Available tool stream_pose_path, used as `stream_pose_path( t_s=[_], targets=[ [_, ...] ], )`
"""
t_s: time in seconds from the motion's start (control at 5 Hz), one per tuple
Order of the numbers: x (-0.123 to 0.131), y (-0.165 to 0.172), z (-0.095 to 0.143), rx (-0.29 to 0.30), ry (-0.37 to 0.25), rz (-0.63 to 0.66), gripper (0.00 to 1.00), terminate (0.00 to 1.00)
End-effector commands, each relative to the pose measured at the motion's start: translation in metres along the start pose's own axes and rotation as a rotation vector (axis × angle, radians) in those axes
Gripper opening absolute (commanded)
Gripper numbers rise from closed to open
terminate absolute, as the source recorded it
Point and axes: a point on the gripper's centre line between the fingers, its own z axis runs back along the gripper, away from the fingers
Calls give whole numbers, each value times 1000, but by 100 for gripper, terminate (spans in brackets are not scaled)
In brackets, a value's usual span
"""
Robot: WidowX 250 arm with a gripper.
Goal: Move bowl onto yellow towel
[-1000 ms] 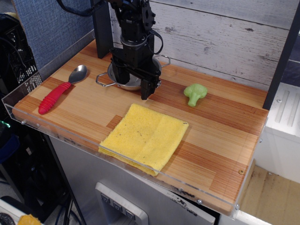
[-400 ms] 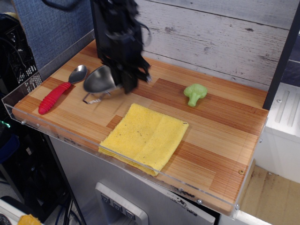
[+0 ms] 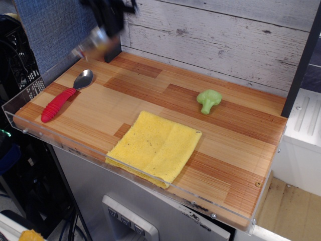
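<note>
The bowl (image 3: 91,41) is a blurred shiny shape high in the air at the far left back, above the board's back-left corner and tilted. My gripper (image 3: 106,24) is blurred by motion near the top edge, right above the bowl, and appears shut on its rim. The yellow towel (image 3: 155,145) lies flat and bare at the front middle of the wooden board (image 3: 235,135), well away from the bowl to the right and front.
A red-handled metal spoon (image 3: 62,98) lies at the left of the board. A green toy broccoli (image 3: 208,100) sits at the back right. A clear plastic rim runs along the front and left edges. A plank wall stands behind.
The gripper has lifted the bowl off the board's back middle and swung it up and to the left, away from the towel. Spoon, broccoli and towel have not moved.
</note>
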Motion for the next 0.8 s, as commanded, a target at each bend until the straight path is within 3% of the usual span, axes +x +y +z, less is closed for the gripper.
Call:
stream_pose_path(
  t_s=[0.0,0.2,0.6],
  targets=[
    [-62,-68,52,17,-64,-144,0,0],
    [-85,-90,28,42,-45,-189,0,0],
    [-86,-103,-32,69,27,-250,0,0]
  ],
)
